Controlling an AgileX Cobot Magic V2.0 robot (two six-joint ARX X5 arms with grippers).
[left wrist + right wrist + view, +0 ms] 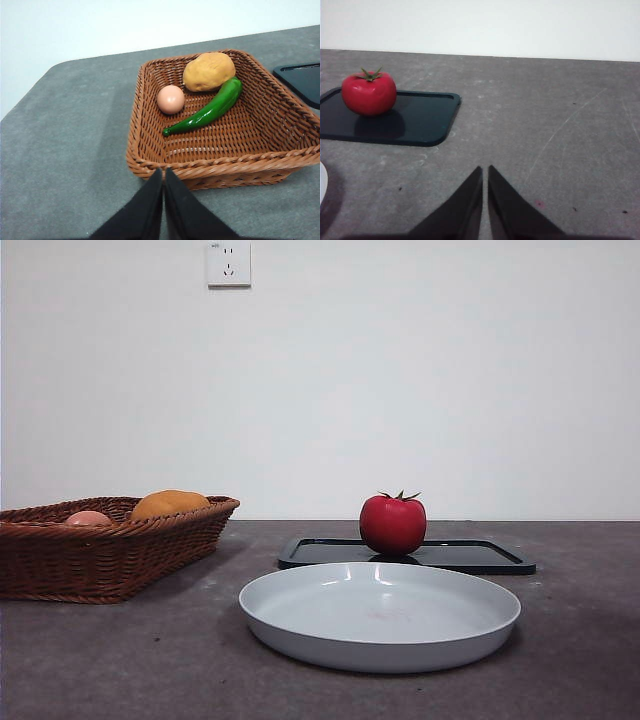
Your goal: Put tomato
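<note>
The tomato (393,524) is glossy red with a green stem and stands upright on a flat black tray (470,556) behind the white plate (380,615). It also shows in the right wrist view (369,93) on the tray (415,120). My right gripper (485,175) is shut and empty, above bare table well to the side of the tray. My left gripper (163,177) is shut and empty, just outside the near rim of the wicker basket (150,165). Neither gripper shows in the front view.
The basket (100,550) stands at the left and holds an orange-yellow fruit (209,71), a pale pink fruit (170,99) and a green pepper (207,111). The table is grey. A white wall with a socket (228,263) is behind.
</note>
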